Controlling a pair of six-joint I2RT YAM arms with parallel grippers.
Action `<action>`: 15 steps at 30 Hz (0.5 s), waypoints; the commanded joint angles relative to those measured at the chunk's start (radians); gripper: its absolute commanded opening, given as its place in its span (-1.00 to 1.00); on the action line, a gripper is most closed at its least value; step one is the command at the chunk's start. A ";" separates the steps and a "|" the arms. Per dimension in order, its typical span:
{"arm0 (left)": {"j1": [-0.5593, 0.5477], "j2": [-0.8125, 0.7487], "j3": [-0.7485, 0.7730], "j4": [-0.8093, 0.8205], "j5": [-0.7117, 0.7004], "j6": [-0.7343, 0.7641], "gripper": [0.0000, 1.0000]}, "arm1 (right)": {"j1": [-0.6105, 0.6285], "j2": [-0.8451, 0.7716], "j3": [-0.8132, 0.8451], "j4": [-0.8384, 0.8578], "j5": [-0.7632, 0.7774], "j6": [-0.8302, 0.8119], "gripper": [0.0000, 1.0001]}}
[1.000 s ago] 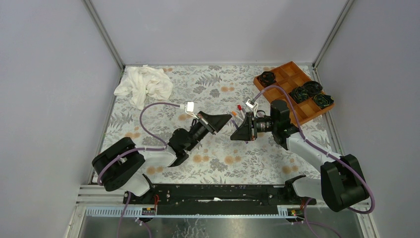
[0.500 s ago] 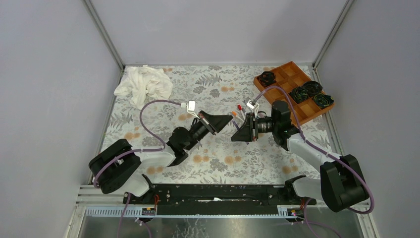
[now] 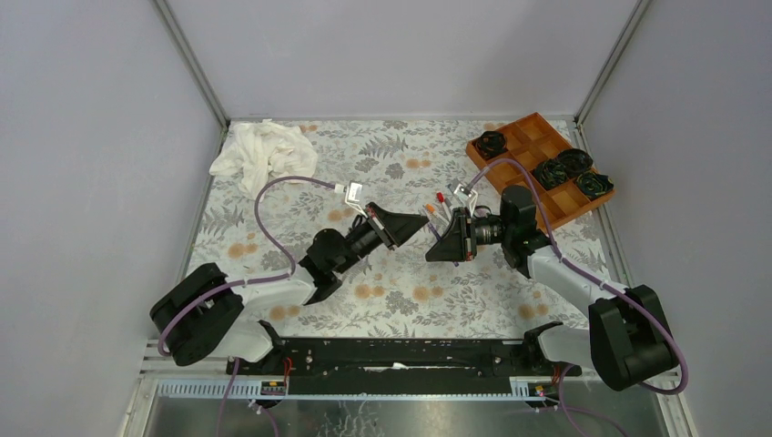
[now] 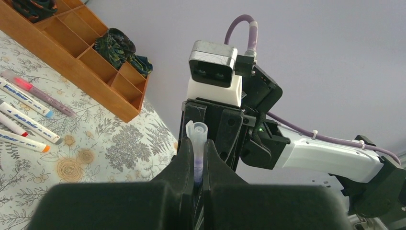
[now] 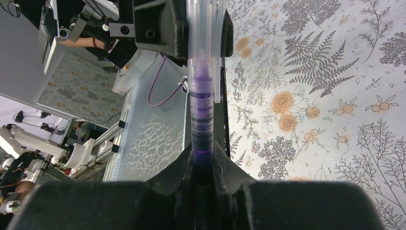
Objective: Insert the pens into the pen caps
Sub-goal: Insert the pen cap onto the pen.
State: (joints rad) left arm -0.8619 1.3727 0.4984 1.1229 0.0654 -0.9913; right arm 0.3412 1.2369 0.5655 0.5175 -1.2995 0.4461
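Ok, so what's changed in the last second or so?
The left gripper has barely moved, while its arm's elbow swung out left. Both stay shut: left on the clear cap, right on the purple pen. The right gripper, wooden tray and white rag stayed put.

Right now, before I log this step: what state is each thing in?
Left hand: shut on the clear cap.
Right hand: shut on the purple pen.
Purple pen: off the table, front end inside the clear cap.
Loose pens: lying flat on the table.
Tray: holds black rosettes.
Cloth: crumpled.
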 commanded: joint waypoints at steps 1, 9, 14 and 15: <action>-0.001 0.010 0.018 -0.038 0.110 0.002 -1.00 | -0.003 -0.029 0.019 0.057 0.038 -0.009 -1.00; -0.048 0.084 0.061 -0.004 0.087 -0.016 -1.00 | -0.002 -0.034 0.017 0.040 0.049 -0.038 -1.00; -0.055 0.072 0.042 0.002 0.065 -0.027 -0.96 | -0.002 -0.040 0.035 -0.032 0.054 -0.102 -1.00; -0.054 0.061 0.036 -0.003 0.049 -0.028 -0.93 | -0.002 -0.042 0.037 -0.034 0.053 -0.105 -1.00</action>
State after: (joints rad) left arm -0.8700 1.4368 0.5457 1.1355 0.0628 -1.0073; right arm 0.3317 1.2247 0.5648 0.4740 -1.2762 0.4023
